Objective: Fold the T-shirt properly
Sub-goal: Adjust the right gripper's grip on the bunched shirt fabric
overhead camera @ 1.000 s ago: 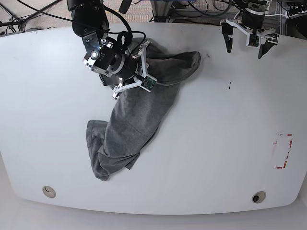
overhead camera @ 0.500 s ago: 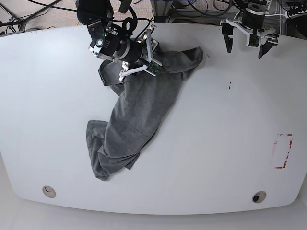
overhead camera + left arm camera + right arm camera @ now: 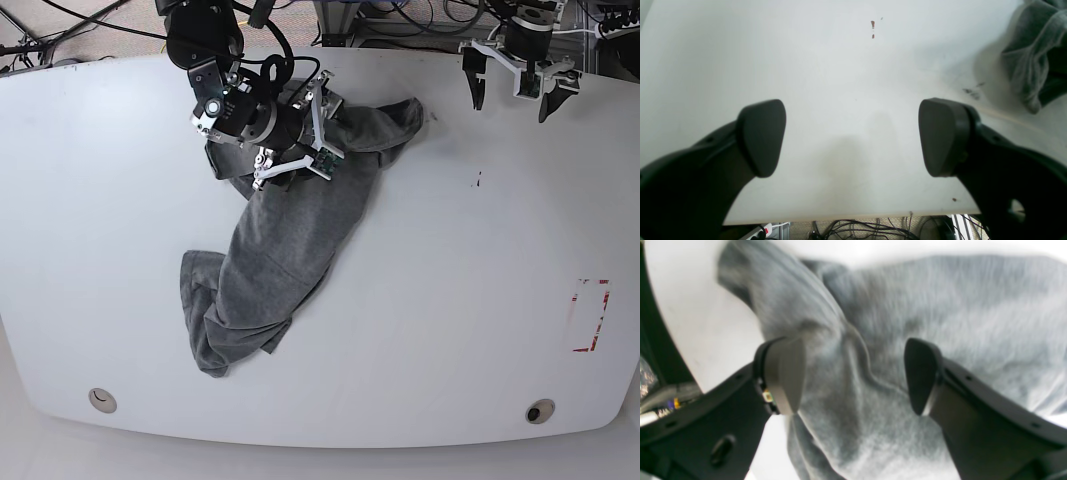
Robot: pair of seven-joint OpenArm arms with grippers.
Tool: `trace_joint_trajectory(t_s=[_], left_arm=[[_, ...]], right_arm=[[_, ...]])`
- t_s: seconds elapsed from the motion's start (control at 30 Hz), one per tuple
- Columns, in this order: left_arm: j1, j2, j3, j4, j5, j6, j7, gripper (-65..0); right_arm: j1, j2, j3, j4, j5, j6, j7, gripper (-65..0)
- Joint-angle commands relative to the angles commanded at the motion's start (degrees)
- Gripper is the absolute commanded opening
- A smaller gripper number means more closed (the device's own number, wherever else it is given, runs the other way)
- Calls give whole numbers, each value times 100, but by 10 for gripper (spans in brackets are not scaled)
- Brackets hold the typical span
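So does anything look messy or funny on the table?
Yes. The T-shirt isn't flat: it lies bunched and twisted in a long diagonal heap, with the bottom end rumpled. The right gripper hangs open over the top end, while the left gripper is open above bare table, away from the shirt.

The right gripper [image 3: 305, 135] reaches in from the far side of the table on a bent black arm [image 3: 205, 45], its wrist turned sideways and its jaws spread wide with nothing held between them. The left gripper [image 3: 515, 85] hangs at the far edge, pointing down, its two dark fingers [image 3: 761, 136] also set wide apart.
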Motion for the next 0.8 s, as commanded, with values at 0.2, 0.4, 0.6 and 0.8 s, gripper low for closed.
trace_joint_trajectory(t_s=[0.2, 0.4, 0.6, 0.8], left_arm=[[0, 0, 0, 0, 0, 0, 0, -57], [0, 0, 9, 0, 0, 0, 0, -57], [0, 0, 18, 0, 0, 0, 0, -57], [0, 0, 26, 0, 0, 0, 0, -57]], right_arm=[[123, 44, 0, -229, 800, 0, -141, -209], [176, 35, -132, -492, 782, 0, -123, -211], [360, 44, -519, -809, 519, 0, -114, -212], [352, 18, -554, -809, 510, 0, -105, -212]])
